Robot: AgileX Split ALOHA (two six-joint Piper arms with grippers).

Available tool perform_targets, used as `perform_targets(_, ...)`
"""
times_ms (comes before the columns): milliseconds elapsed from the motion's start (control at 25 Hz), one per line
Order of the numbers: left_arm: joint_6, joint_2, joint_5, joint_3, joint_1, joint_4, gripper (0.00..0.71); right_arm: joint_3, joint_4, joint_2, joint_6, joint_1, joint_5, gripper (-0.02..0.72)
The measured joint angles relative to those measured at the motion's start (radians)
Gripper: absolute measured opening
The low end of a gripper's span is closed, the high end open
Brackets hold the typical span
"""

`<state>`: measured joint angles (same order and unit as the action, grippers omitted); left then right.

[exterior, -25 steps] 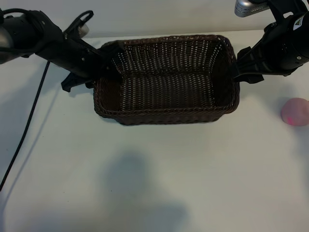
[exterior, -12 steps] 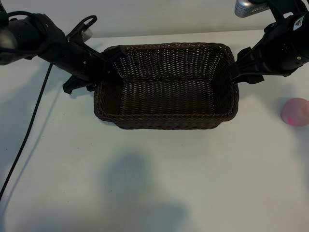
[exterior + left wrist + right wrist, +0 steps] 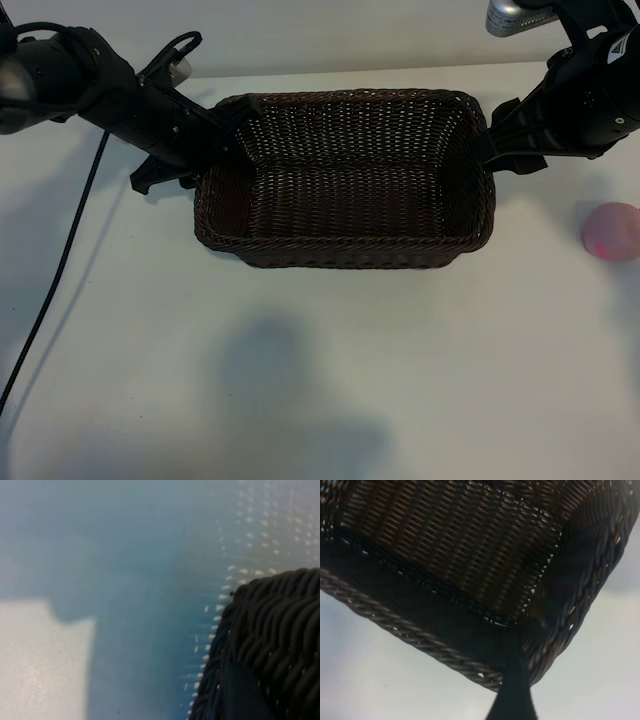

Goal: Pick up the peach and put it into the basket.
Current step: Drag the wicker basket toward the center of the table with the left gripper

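**Exterior view: basket pinned at both ends, peach loose at the right edge**

Exterior view from above: dark wicker basket [image 3: 345, 178] sitting near the table's far edge, nothing inside, long sides running left to right. Left gripper [image 3: 222, 140] pressed against the basket's left end near the far corner, partly open, one finger over the braided rim. Right gripper [image 3: 490, 140] at the right end, spread wide, fingers against the rim there. Whether either actually clamps the wicker, cannot tell. Peach [image 3: 611, 231] lying on the table right of the basket, well apart from it, close to the frame's right edge, touched by nothing. Broad bare stretch of table along the near side of the basket; narrower strip between basket and peach. Black cable [image 3: 55, 270] trailing down the left side, clear of the basket.

Left wrist view: basket corner [image 3: 270, 645] with a dark finger [image 3: 245, 695] lying on the weave. Right wrist view: rim corner [image 3: 485, 670] met by one dark finger [image 3: 512, 695].
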<state>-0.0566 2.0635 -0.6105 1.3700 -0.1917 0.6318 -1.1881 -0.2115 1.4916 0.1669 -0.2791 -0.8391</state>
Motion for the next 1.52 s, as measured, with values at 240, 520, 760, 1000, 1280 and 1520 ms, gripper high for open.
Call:
perform_targets(240, 0.0, 0.0, 0.0, 0.0, 0.0, 0.001, 0.32, 0.0, 0.0, 0.0, 0.0, 0.0, 0.0, 0.587)
perform_targets(520, 0.0, 0.0, -0.003, 0.007, 0.0, 0.002, 0.32, 0.0, 0.0, 0.0, 0.0, 0.0, -0.001, 0.587)
perform_targets(760, -0.002, 0.0, -0.005, 0.01, 0.0, 0.014, 0.439, 0.0, 0.0, 0.0, 0.0, 0.0, -0.001, 0.587)
perform_targets(1000, -0.007, -0.015, -0.011, 0.015, 0.0, 0.022, 0.608, 0.0, 0.0, 0.0, 0.0, 0.0, -0.002, 0.587)
perform_targets(1280, -0.016, -0.072, -0.072, 0.017, 0.0, -0.058, 0.62, 0.0, 0.0, 0.0, 0.0, 0.0, -0.002, 0.587)
perform_targets(1520, -0.061, -0.133, -0.142, 0.052, 0.0, -0.162, 0.62, 0.0, 0.0, 0.0, 0.0, 0.0, -0.002, 0.587)
